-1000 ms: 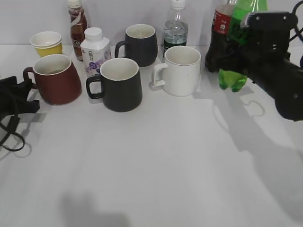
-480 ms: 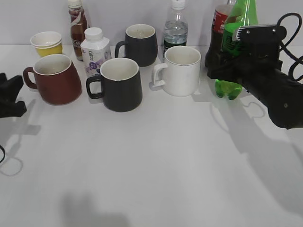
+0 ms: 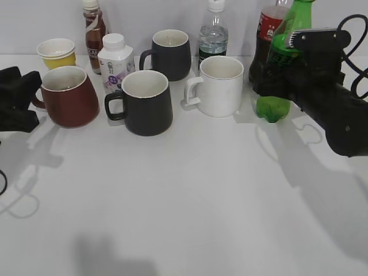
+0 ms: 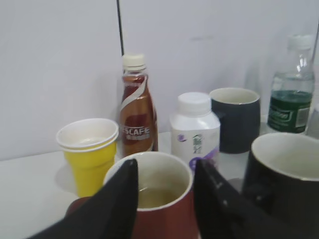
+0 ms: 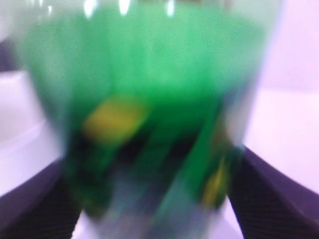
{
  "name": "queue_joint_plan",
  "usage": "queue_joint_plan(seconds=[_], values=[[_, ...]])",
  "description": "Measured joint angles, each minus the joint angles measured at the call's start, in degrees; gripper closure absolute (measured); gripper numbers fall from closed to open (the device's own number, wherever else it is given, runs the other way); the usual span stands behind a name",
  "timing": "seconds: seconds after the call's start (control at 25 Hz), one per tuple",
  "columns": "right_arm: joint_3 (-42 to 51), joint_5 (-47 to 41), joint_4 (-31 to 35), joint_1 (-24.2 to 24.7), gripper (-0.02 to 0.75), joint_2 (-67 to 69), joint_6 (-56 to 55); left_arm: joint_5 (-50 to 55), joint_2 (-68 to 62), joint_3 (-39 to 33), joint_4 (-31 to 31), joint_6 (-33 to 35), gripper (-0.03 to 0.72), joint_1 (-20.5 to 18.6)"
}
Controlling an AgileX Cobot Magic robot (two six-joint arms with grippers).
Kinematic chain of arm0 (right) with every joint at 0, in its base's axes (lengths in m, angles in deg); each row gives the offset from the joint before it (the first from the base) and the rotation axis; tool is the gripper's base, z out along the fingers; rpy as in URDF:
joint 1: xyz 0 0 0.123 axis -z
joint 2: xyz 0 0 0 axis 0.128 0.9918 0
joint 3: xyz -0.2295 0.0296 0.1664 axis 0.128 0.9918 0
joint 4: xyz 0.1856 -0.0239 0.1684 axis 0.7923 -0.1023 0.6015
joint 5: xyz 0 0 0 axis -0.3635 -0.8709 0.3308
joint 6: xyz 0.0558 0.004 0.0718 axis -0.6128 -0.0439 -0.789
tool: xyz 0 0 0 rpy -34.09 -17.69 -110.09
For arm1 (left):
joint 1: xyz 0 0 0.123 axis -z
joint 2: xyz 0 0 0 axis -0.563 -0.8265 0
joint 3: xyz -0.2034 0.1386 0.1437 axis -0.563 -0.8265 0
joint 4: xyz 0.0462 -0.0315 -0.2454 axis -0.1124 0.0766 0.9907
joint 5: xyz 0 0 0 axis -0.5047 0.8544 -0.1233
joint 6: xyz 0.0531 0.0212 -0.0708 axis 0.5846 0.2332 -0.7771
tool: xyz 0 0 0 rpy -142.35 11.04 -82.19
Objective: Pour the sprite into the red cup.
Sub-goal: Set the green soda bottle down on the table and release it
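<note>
The red cup (image 3: 72,98) stands at the left of the table, its handle toward my left gripper (image 3: 24,98). In the left wrist view the cup (image 4: 162,221) sits between the two spread fingers of that gripper (image 4: 164,199), which is open; some pale liquid lies inside the cup. My right gripper (image 3: 282,66) is open around the sprite (image 3: 272,107), a green bottle at the right, tilted with its base toward the left. The right wrist view shows the bottle (image 5: 149,89) blurred between the fingers (image 5: 154,194).
Between the two arms stand a black mug (image 3: 146,103), a second black mug (image 3: 169,53) and a white mug (image 3: 218,86). Along the back stand a yellow cup (image 3: 57,53), coffee bottle (image 3: 94,31), white bottle (image 3: 114,60), clear bottle (image 3: 213,34) and cola bottle (image 3: 267,26).
My left gripper has risen and moved right, up to the red cup's handle side. My right gripper has shifted slightly left, and the sprite's base has swung down and left.
</note>
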Motion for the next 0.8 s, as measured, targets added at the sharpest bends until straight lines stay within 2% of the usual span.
queue_joint_plan(seconds=[0.24,0.36,0.52,0.8], values=[[4.1,-0.1,0.0,0.0,0.117,-1.5,0.0,9.4,6.6,0.0,4.2,-0.1,0.392,3.2],[7.1,-1.2,0.0,0.0,0.118,-4.0,0.0,20.4,10.9,0.9,4.9,-1.6,0.392,3.8],[9.7,-10.4,-0.2,0.0,0.125,-8.8,-0.5,45.6,17.2,7.3,6.6,-3.0,0.392,3.9],[10.1,-37.2,-0.4,0.0,0.143,-19.8,-1.0,89.7,24.6,21.9,7.3,-3.2,0.392,3.9]])
